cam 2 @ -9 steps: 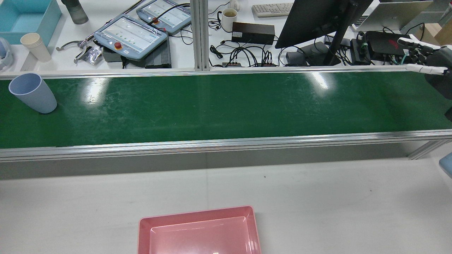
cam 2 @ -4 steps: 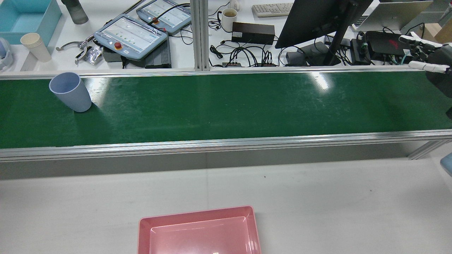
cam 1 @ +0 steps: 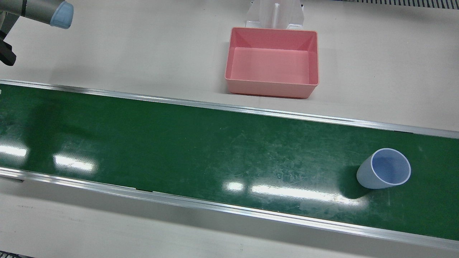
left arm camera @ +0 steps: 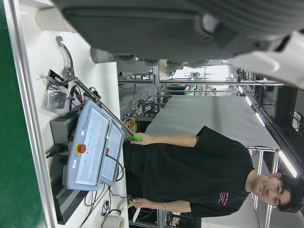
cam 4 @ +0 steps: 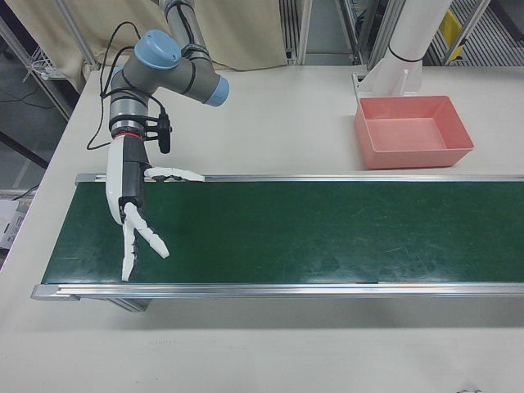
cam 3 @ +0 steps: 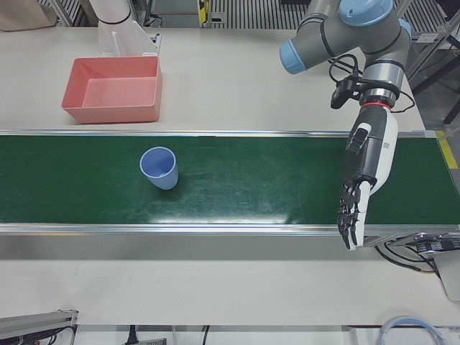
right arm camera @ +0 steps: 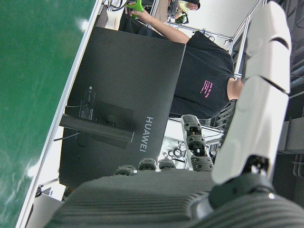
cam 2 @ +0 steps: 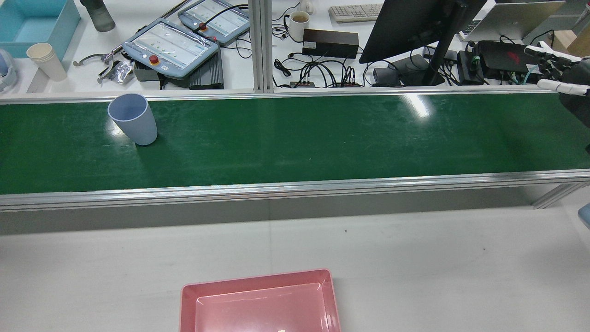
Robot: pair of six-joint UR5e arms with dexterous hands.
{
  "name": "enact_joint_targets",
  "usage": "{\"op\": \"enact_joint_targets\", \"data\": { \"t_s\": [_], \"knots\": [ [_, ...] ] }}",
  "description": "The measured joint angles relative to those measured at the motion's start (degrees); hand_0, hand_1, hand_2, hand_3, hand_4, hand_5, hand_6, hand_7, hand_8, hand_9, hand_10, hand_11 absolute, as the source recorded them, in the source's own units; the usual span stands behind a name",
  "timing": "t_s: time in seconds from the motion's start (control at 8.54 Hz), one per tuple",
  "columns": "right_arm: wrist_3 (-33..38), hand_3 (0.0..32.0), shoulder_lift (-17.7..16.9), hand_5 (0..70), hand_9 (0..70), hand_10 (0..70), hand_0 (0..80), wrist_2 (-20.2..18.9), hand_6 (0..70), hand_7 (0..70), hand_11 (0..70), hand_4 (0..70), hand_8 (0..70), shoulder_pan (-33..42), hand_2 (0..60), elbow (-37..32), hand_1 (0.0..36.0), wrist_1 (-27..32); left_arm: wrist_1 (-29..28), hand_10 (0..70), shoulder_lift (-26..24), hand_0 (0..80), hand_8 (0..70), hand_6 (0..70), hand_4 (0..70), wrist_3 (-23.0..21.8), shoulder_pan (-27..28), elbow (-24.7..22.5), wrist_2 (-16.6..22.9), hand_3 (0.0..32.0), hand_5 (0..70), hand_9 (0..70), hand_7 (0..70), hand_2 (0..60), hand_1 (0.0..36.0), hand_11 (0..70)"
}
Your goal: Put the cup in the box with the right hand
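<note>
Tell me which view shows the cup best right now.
The front view: the cup is largest there, upright on the belt, its inside visible and empty. The rear and left-front views show it smaller. The right-front and hand views miss it.

Robotics lab / test cell w/ conveyor line

Long green conveyor belt (cam 2: 295, 138) in aluminium-profile framing runs across a white counter (cam 2: 415, 258), UR-type arm (cam 3: 345, 36) w/ blue joint caps on each side, one pedestal bolted at the back. Operators' desk beyond the belt: two teach pendants (cam 2: 170, 46) w/ red e-stop buttons, Huawei monitor (cam 2: 415, 27), keyboard (cam 2: 355, 13), mug (cam 2: 298, 25), power bricks and tangled cables (cam 2: 322, 69), stack of paper cups (cam 2: 46, 60). Person in black T-shirt (left arm camera: 199, 175) stands by the desk. Further back: more aluminium frames, racks, ceiling strip lights — industrial/research workspace, not a home or shop.
</note>
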Motion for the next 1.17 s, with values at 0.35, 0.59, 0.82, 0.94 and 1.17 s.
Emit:
{"op": "enact_joint_targets", "data": {
  "t_s": [0.35,0.59,0.82,0.94,1.17],
  "knots": [
    [0.1,0.0,-0.5,5.7,1.9,0.0,48.7,0.0,2.6,3.9,0.0,0.0,3.0,-0.1,11.9,0.1,19.3,0.1,0.0,0.0,0.0,0.0,0.0,0.0,0.0,0.0,0.0,0.0,0.0,0.0,0.0,0.0,0.0,0.0,0.0,0.0],
    [0.1,0.0,-0.8,5.7,1.9,0.0,48.5,0.1,2.6,4.1,0.0,0.0,3.0,-0.6,12.0,0.0,19.1,0.1,0.0,0.0,0.0,0.0,0.0,0.0,0.0,0.0,0.0,0.0,0.0,0.0,0.0,0.0,0.0,0.0,0.0,0.0],
    [0.2,0.0,-1.0,5.6,1.7,0.0,48.4,0.1,2.6,4.2,0.0,0.0,2.9,-1.0,12.1,-0.1,19.0,0.1,0.0,0.0,0.0,0.0,0.0,0.0,0.0,0.0,0.0,0.0,0.0,0.0,0.0,0.0,0.0,0.0,0.0,0.0],
    [0.2,0.0,-1.0,5.6,1.8,0.0,48.4,0.1,2.5,4.1,0.0,0.0,2.9,-1.0,12.2,-0.1,19.0,0.1,0.0,0.0,0.0,0.0,0.0,0.0,0.0,0.0,0.0,0.0,0.0,0.0,0.0,0.0,0.0,0.0,0.0,0.0],
    [0.3,0.0,-1.1,5.2,1.8,0.0,47.5,0.1,2.5,4.4,0.0,0.0,2.8,-0.8,12.8,0.4,17.8,0.0,-0.1,0.0,0.0,0.0,0.0,0.0,0.0,0.0,0.0,0.2,0.0,0.0,0.0,0.0,0.0,0.0,0.0,0.0]
  ]
}}
